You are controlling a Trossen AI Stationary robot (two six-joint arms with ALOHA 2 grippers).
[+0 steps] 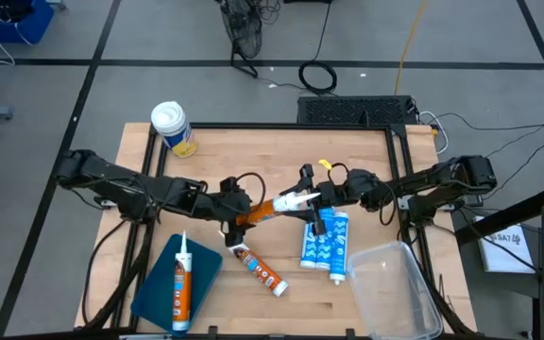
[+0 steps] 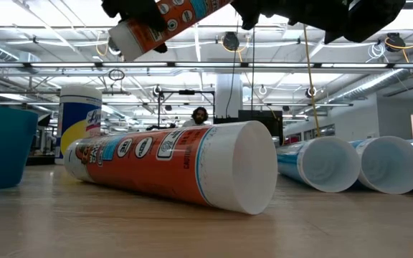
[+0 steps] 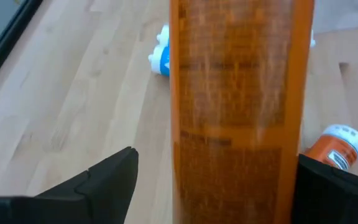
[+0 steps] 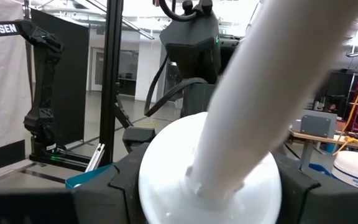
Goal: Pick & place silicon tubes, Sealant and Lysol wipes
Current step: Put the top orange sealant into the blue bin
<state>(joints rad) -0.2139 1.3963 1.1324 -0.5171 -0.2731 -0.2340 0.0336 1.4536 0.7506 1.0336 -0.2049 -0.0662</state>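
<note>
Orange tube [image 1: 270, 210] held between both arms' fingers.

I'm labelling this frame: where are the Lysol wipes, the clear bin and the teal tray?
Lysol wipes [image 1: 169, 120], high view, white lid.
Clear bin [image 1: 425, 293], high view, right rim.
Teal tray [image 1: 204, 267], high view, bare floor.

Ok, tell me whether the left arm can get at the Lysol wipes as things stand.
Probably yes. The left end effector stands open around the orange tube, which the right end effector grips. Backed off it, nothing lies between it and the Lysol wipes at the far left corner.
</note>
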